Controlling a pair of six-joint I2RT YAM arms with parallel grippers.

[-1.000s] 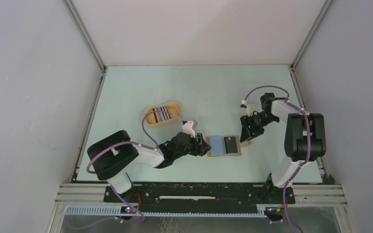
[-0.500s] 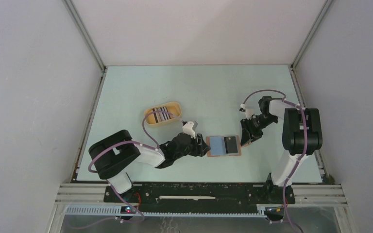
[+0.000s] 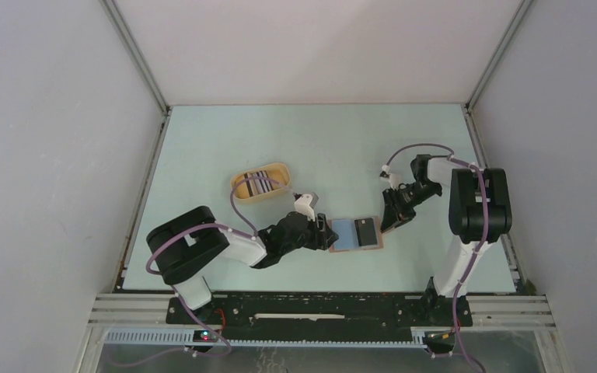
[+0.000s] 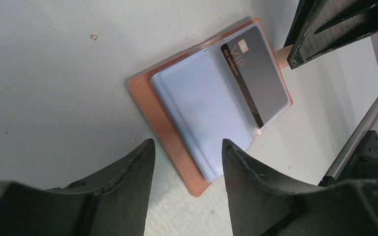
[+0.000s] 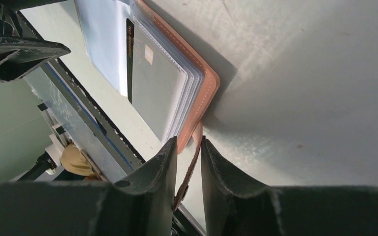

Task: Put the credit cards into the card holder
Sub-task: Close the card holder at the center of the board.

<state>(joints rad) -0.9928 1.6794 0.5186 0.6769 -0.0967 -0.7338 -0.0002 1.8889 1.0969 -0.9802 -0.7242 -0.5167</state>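
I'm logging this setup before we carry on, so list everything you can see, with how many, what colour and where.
table: one, pale green, under everything
tray: one, yellow, oval, left of centre, further back
loose cards: several, dark and pale, in the tray; exact count unclear
card holder: one, reddish-brown with blue-grey sleeves, open at centre
dark card: one, dark grey, in the holder's right-hand sleeve
left gripper: one, black, open, at the holder's left edge
right gripper: one, black, closing on the holder's tab
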